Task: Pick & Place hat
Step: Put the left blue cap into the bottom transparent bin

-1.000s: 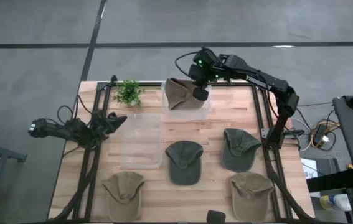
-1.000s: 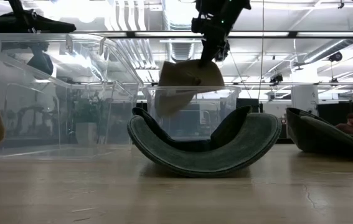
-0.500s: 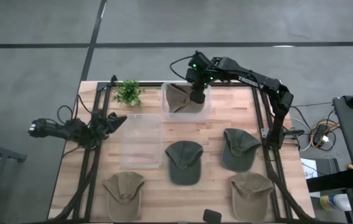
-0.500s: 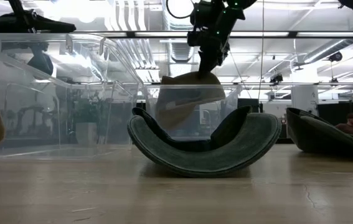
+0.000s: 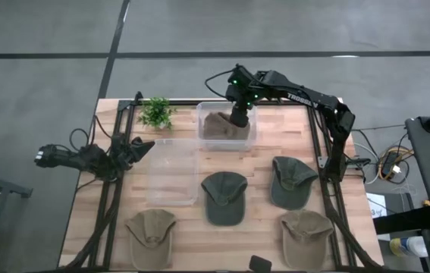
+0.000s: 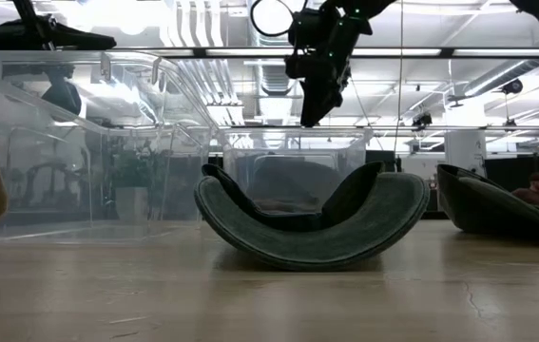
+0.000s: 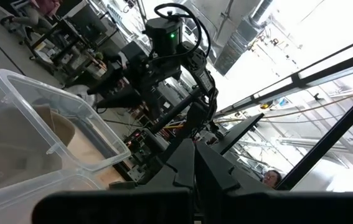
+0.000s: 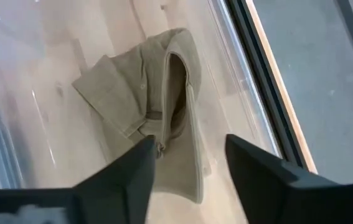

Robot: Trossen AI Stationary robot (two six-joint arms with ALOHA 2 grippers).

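Observation:
A tan hat lies crumpled on the floor of the small clear bin at the table's far middle, and shows dimly through the bin's wall. My right gripper hangs open just above it, its fingers on either side of the hat and clear of it. My left gripper waits shut at the table's left edge.
A larger clear bin stands left of centre. Two dark green hats and two tan hats lie on the near half of the table. A small plant stands at the far left.
My right gripper has carried the tan hat a little toward the table's left and down over the small bin, then let it go. The hat, which hung above the bin's rim, has fallen inside and lies on its floor.

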